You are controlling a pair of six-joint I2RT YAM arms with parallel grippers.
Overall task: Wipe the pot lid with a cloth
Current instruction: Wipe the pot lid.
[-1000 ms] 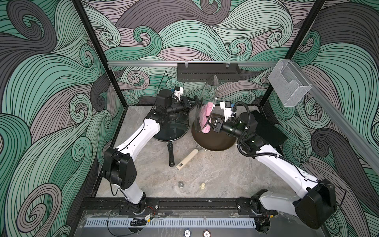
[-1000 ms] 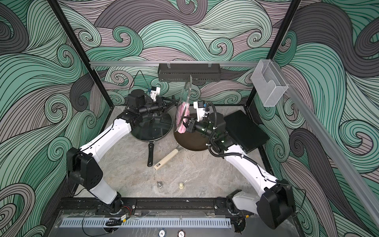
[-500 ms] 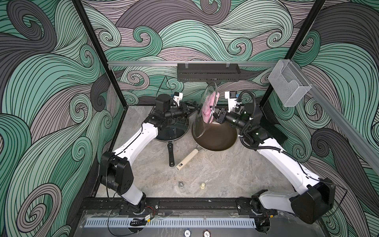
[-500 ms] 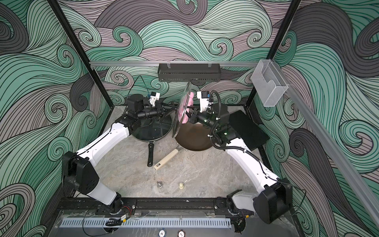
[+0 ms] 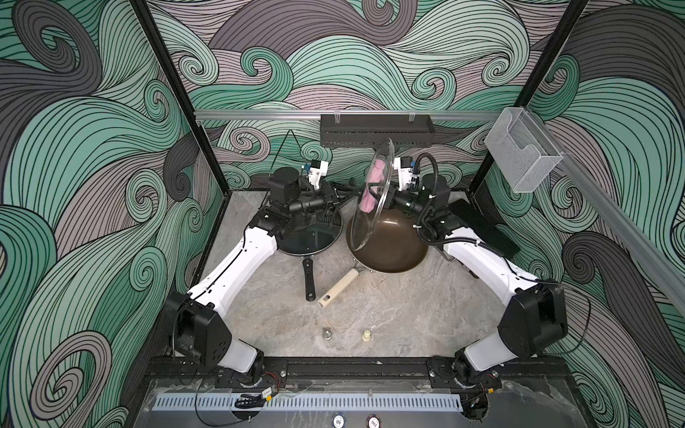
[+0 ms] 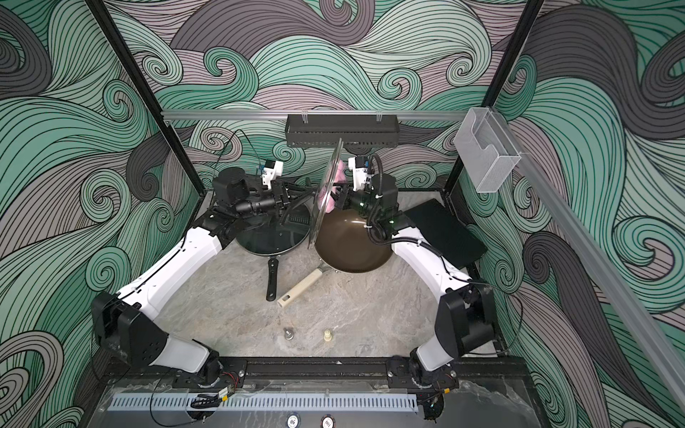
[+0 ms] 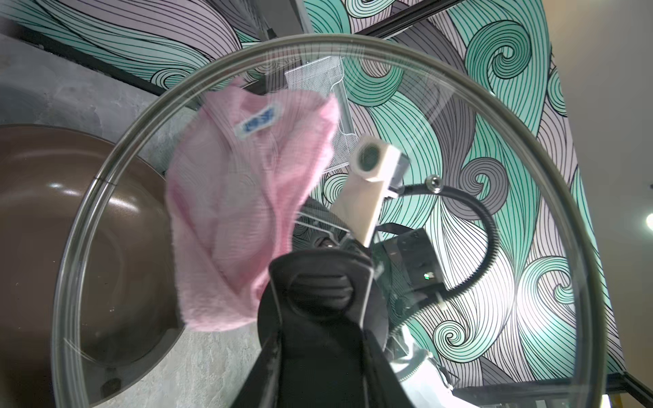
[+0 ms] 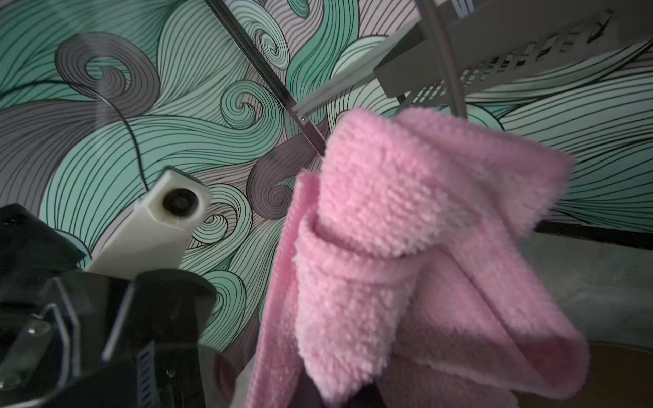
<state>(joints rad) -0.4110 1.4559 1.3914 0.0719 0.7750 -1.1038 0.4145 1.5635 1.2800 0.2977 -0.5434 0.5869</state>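
The pot lid [image 5: 365, 229] is clear glass with a metal rim and stands on edge above the brown pan in both top views [image 6: 318, 226]. My left gripper [image 5: 350, 192] is shut on its black knob [image 7: 319, 286], seen close in the left wrist view. The cloth [image 5: 374, 185], pink with a blue tag, is bunched against the lid's far face [image 7: 240, 197]. My right gripper [image 5: 383, 194] is shut on the cloth [image 8: 406, 247], which hides its fingertips in the right wrist view.
A brown pan [image 5: 393, 244] with a cream handle [image 5: 339, 289] lies under the lid. A black pan [image 5: 315, 241] with its own glass lid sits to the left. A black rack [image 5: 376, 129] hangs close behind, a black pad [image 5: 482, 229] lies right, and two small knobs [image 5: 326, 333] rest in front.
My right gripper has carried the cloth upward along the lid's face, from its lower middle towards its upper part. The left gripper keeps the lid upright, nearly unmoved.
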